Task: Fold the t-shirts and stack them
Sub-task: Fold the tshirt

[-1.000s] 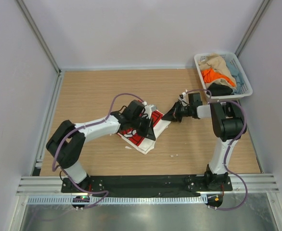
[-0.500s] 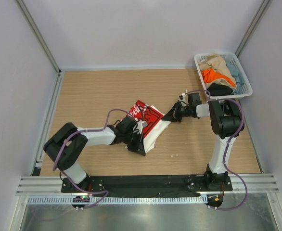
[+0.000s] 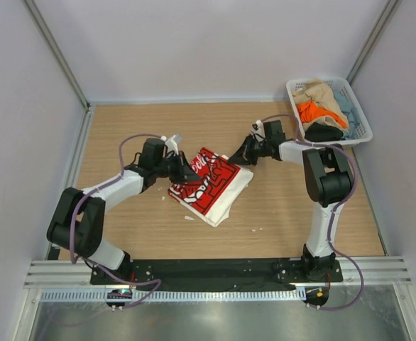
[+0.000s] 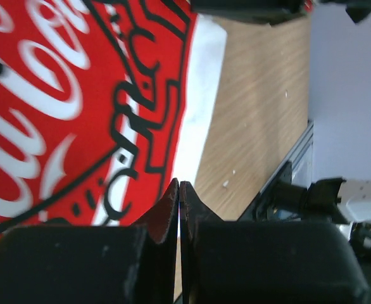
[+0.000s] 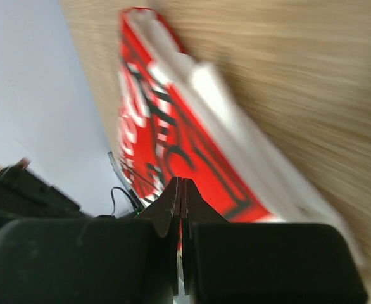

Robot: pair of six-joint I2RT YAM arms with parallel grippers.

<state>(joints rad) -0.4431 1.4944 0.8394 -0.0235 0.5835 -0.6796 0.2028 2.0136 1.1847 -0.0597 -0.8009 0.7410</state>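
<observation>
White t-shirt (image 3: pixel 211 186) lies between left pincer (image 3: pixel 183 170) and right pincer (image 3: pixel 236 158), both closed tight; basket (image 3: pixel 361 121) holds other t-shirts (image 3: pixel 313 111).

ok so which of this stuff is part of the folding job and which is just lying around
Job: red-print white t-shirt; tan shirt; orange shirt; pale blue shirt; black shirt.
Just there: white basket; white scraps on table.

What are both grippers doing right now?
Left gripper: closed, empty, moving above the white t-shirt.
Right gripper: closed, empty, moving above the same shirt.
</observation>
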